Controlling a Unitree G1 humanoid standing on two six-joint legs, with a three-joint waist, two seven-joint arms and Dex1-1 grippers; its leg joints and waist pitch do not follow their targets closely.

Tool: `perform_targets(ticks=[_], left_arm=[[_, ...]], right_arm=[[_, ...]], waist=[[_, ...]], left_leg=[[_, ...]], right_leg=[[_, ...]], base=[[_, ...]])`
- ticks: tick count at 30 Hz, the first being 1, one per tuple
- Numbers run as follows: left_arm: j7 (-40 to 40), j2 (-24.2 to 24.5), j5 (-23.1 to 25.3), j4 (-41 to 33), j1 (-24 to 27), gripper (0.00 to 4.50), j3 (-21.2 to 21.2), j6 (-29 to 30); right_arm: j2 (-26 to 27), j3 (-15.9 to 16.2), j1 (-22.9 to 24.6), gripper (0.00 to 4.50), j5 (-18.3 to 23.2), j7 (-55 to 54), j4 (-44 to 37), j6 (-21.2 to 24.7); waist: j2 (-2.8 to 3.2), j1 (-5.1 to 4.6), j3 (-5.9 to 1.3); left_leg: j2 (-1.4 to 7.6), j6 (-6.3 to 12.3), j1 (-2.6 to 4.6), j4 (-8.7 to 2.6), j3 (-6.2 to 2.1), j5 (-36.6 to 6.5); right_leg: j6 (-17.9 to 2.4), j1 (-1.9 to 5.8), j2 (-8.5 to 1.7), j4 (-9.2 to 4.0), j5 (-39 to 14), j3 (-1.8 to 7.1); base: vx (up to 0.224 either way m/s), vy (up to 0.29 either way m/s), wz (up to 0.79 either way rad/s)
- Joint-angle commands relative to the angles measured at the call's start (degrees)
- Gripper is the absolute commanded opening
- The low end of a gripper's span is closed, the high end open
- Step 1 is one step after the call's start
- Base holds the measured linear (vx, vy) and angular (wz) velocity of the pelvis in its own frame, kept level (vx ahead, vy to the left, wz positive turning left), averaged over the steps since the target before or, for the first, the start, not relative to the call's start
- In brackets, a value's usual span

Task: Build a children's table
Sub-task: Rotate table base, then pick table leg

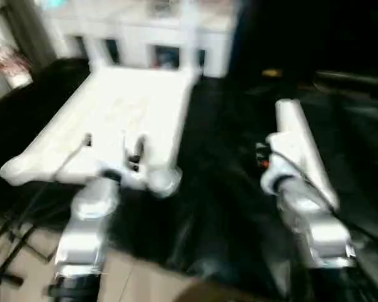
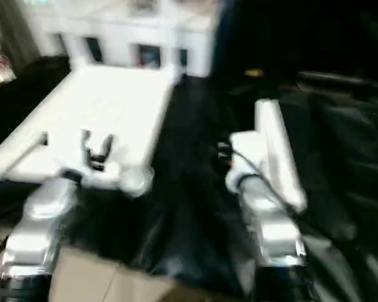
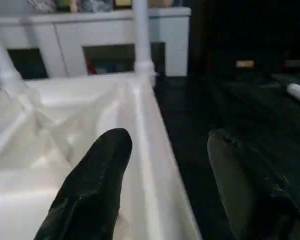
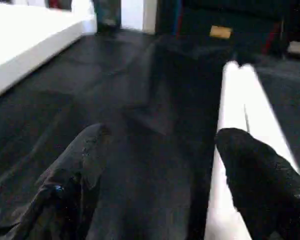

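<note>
— Over on the black sheet, what have we got?

— White plastic rectangular tabletop lying upside down, ribbed underside facing up; two white tubular legs already standing in its far corner sockets, seen from the left wrist; a white cabinet behind it.

— And the left gripper?

— Fingers apart, straddling the tabletop's near right rim; one black finger over the ribbed inside, the other outside above the sheet; gripping nothing that I can see.

— Right side?

— Right gripper spread wide too; two loose white tubular legs lie side by side on the sheet, well apart from the tabletop; one black finger sits over those legs, the other hangs above bare sheet; jaws not closed on them; whether the finger touches, can't tell.

— Forearms?

— Silver, both reaching forward; left forearm toward the tabletop's near edge, right forearm alongside the loose legs.
</note>
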Motion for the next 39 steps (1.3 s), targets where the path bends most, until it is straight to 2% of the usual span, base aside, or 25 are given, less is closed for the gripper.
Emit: perform_targets(ticks=[1, 2, 3, 4, 5, 6, 7, 8, 9, 10, 11, 13, 14, 15, 17, 18, 20, 21, 23, 25, 27, 29, 31, 36, 39], left_arm=[[-1.0, 1.5, 0.1, -0.2, 0.6, 2.89, 0.8, -0.3], [-2.2, 2.1, -0.1, -0.6, 1.1, 2.89, 0.3, -1.1], [-4.0, 2.9, -0.7, -1.0, 1.5, 2.89, -0.2, -0.5], [-4.0, 2.9, -0.7, -1.0, 1.5, 2.89, -0.2, -0.5], [-8.2, 4.4, -2.7, -1.8, 2.1, 2.89, -1.2, 0.3], [-8.2, 4.4, -2.7, -1.8, 2.1, 2.89, -1.2, 0.3], [-10.9, 5.3, -4.5, -2.6, 2.5, 3.15, -2.0, 1.6], [-12.0, 5.8, -5.2, -3.1, 2.6, 3.22, -2.4, 2.1], [-12.0, 5.8, -5.2, -3.1, 2.6, 3.22, -2.4, 2.1], [-12.8, 6.1, -5.5, -3.3, 2.6, 3.22, -2.7, 2.4], [-15.2, 7.1, -7.3, -3.6, 2.2, 3.27, -2.8, 3.3], [-16.5, 7.8, -8.2, -3.7, 1.8, 3.57, -2.7, 3.8], [-17.6, 8.2, -9.2, -3.9, 1.4, 3.64, -2.5, 4.4], [-18.5, 8.6, -9.7, -3.9, 1.2, 3.64, -2.5, 4.7], [-20.8, 9.7, -10.6, -4.1, 0.8, 3.7, -2.9, 5.2], [-21.9, 10.3, -11.0, -4.3, 0.7, 3.92, -3.1, 5.4], [-24.9, 11.9, -12.2, -4.9, 0.4, 4.04, -3.9, 6.6], [-25.2, 12.1, -12.4, -5.0, 0.4, 4.04, -3.9, 6.7], [-27.4, 13.5, -13.8, -5.7, -0.1, 4.35, -4.6, 7.9], [-28.3, 14.2, -13.8, -5.8, -0.4, 4.43, -5.2, 7.7], [-28.7, 14.5, -13.5, -5.7, -0.6, 4.48, -5.7, 7.4], [-28.8, 14.5, -13.3, -5.6, -0.7, 4.48, -5.8, 7.3], [-29.5, 14.9, -13.6, -5.6, -0.8, 4.48, -6.2, 7.9], [-33.1, 17.1, -16.2, -8.0, -0.4, 4.48, -7.8, 10.9], [-35.0, 18.4, -17.7, -9.8, 0.1, 4.48, -8.3, 12.9]], right_arm=[[0.9, 1.4, -0.7, 3.68, -0.3, -0.5, -1.9, 0.6], [0.7, 1.1, -0.7, 3.68, -0.8, -1.5, -2.7, 2.5], [0.5, 0.6, -0.8, 3.68, -1.1, -2.7, -3.7, 6.6], [0.5, 0.6, -0.8, 3.68, -1.1, -2.7, -3.7, 6.6], [0.7, -1.5, -1.0, 3.68, 0.4, -3.6, -5.2, 13.4], [0.7, -1.5, -1.0, 3.68, 0.4, -3.6, -5.2, 13.4], [1.1, -3.3, -1.2, 3.98, 1.8, -3.9, -6.1, 16.9], [0.8, -3.7, -1.5, 4.04, 1.4, -4.3, -6.3, 18.6], [0.8, -3.7, -1.5, 4.04, 1.4, -4.3, -6.3, 18.6], [0.4, -3.9, -1.7, 4.04, 0.9, -4.6, -6.3, 19.5], [-0.2, -5.3, -2.8, 4.24, 0.9, -5.2, -6.5, 22.7], [-0.4, -6.0, -3.5, 4.46, 0.9, -5.7, -7.1, 23.8], [-0.8, -6.2, -4.1, 4.48, 0.7, -5.9, -7.5, 25.4], [-1.1, -6.2, -4.5, 4.49, 0.4, -6.1, -7.6, 26.3], [-1.7, -6.4, -5.1, 4.5, 0.2, -6.5, -7.8, 28.0], [-1.9, -6.6, -5.3, 4.5, 0.2, -6.5, -7.9, 28.8], [-2.9, -7.2, -6.2, 4.5, 0.0, -6.7, -8.0, 30.2], [-3.0, -7.4, -6.3, 4.5, 0.0, -6.7, -8.0, 30.3], [-4.3, -8.5, -7.2, 4.5, 0.0, -6.5, -7.8, 31.6], [-5.0, -9.2, -7.6, 4.5, 0.3, -6.1, -7.6, 32.6], [-6.3, -9.4, -7.8, 4.5, 0.7, -5.3, -7.2, 33.3], [-6.7, -9.6, -7.9, 4.5, 1.1, -5.0, -7.1, 33.5], [-6.6, -10.7, -8.4, 4.5, 2.3, -4.4, -6.8, 34.7], [-6.5, -11.3, -8.7, 4.5, 4.0, -2.4, -6.1, 37.8], [-7.1, -10.0, -8.5, 4.5, 3.9, -1.6, -5.4, 39.2]], waist=[[-0.41, 1.35, -3.15], [1.32, 1.47, -3.57], [4.41, 0.84, -3.82], [4.21, -0.28, -3.86], [4.14, 0.14, -4.14], [3.71, 0.32, -4.24], [2.82, 1.0, -3.45], [2.63, 1.35, -3.36], [2.4, 1.56, -3.13], [2.41, 1.56, -3.06], [2.63, 1.53, -2.78], [2.43, 0.78, -2.28], [2.74, 0.77, -2.26], [2.7, 0.68, -2.27], [2.6, 0.48, -2.25], [2.55, 0.46, -2.3], [2.41, 0.36, -2.46], [2.46, 0.41, -2.63], [2.72, 0.43, -2.84], [2.6, 0.37, -2.92], [2.83, 0.47, -3.2], [2.72, 0.45, -3.19], [2.87, 0.46, -3.25], [2.69, 0.4, -2.99], [2.65, 0.48, -2.9]], left_leg=[[3.81, -1.31, -5.42, -2.67, -2.41, 15.9], [4.84, -1.62, -5.22, -8.32, -1.9, 25.2], [8.44, -0.81, -3.78, -9.78, -3.4, 30.3], [10.81, 0.54, -3.17, -10.13, -4.39, 31.6], [11.36, 1.49, -2.19, -9.71, -3.99, 26.3], [10.68, 1.3, -2.13, -9.43, -3.2, 23.2], [8.53, -1.03, -3.87, -10.45, -0.93, 11.5], [8.46, -1.69, -3.65, -10.85, -0.44, 8.0], [8.68, -2.77, -2.85, -11.49, 0.35, 2.5], [8.87, -2.98, -2.74, -11.81, 0.6, 1.1], [9.05, -3.64, -2.41, -12.26, 1.14, -2.4], [9.02, -5.01, -2.63, -13.36, 1.16, -7.7], [9.05, -5.35, -2.56, -13.45, 1.15, -8.7], [9.03, -5.89, -2.21, -13.45, 1.14, -10.0], [8.92, -6.19, -2.38, -13.46, 1.24, -9.6], [8.88, -6.11, -2.4, -13.42, 1.27, -9.2], [8.75, -5.74, -2.6, -13.27, 1.4, -6.9], [8.79, -5.43, -2.68, -13.12, 1.53, -5.1], [8.71, -5.12, -2.86, -12.97, 1.64, -2.4], [8.67, -4.86, -2.99, -12.81, 1.77, -0.9], [8.6, -4.21, -3.17, -12.4, 1.97, 2.4], [8.57, -3.74, -3.29, -12.28, 2.08, 3.5], [8.65, -3.37, -3.17, -12.18, 2.12, 3.5], [8.87, -3.5, -2.86, -12.42, 2.21, 1.9], [8.83, -3.9, -2.83, -12.5, 2.25, 1.4]], right_leg=[[-18.8, 6.48, -9.91, -4.47, 16.1, 5.27], [-14.3, 4.55, -5.56, -2.01, 27.7, 1.3], [-8.6, 1.55, -2.08, 0.07, 23.7, -1.4], [-6.9, 1.0, -2.87, 0.4, 19.9, -1.65], [-6.7, 0.71, -4.78, -0.77, 13.4, -1.39], [-7.4, 0.81, -5.45, -1.33, 13.0, -0.88], [-8.9, 2.15, -6.21, -2.63, 10.5, -0.02], [-8.7, 2.18, -6.27, -3.09, 8.1, 0.08], [-8.4, 1.8, -6.18, -3.94, 1.5, 0.05], [-8.3, 1.76, -6.21, -4.19, -0.9, -0.02], [-7.8, 1.08, -5.98, -4.72, -5.9, -0.01], [-6.1, 0.99, -6.08, -5.0, -15.4, -0.22], [-5.6, 0.84, -6.25, -5.18, -17.2, -0.2], [-4.9, 0.47, -6.29, -5.39, -18.9, -0.06], [-4.3, 0.45, -6.5, -5.59, -19.0, 0.12], [-4.2, 0.46, -6.53, -5.6, -18.8, 0.16], [-4.4, 0.62, -6.52, -5.4, -16.8, 0.19], [-4.6, 0.7, -6.47, -5.3, -14.7, 0.21], [-5.1, 0.92, -6.29, -4.87, -10.8, 0.05], [-5.3, 1.15, -6.19, -4.7, -8.5, -0.02], [-5.9, 1.5, -6.08, -4.37, -3.4, -0.11], [-6.4, 1.64, -6.06, -4.3, -1.1, -0.14], [-7.0, 1.69, -6.09, -4.28, -0.8, -0.15], [-7.9, 1.45, -5.95, -4.49, -4.5, -0.2], [-8.1, 1.44, -6.05, -4.44, -6.4, -0.19]], base=[[0.108, -0.02, 0.0], [0.0, 0.0, 0.0], [0.0, 0.0, 0.0], [-0.058, -0.015, -0.03], [0.0, 0.0, 0.0], [0.0, 0.0, 0.0], [0.0, 0.0, 0.0], [0.0, 0.0, 0.0], [0.0, 0.0, 0.0], [0.0, 0.0, 0.0], [0.0, 0.0, 0.0], [0.0, 0.0, 0.0], [0.0, 0.0, 0.0], [0.0, 0.0, 0.0], [0.0, 0.0, 0.0], [0.0, 0.0, 0.0], [0.0, 0.0, 0.0], [0.0, 0.0, 0.0], [0.0, 0.0, 0.0], [0.0, 0.0, 0.0], [0.0, 0.0, 0.0], [0.0, 0.0, 0.0], [0.0, 0.0, 0.0], [0.0, 0.0, 0.0], [0.0, 0.0, 0.0]])
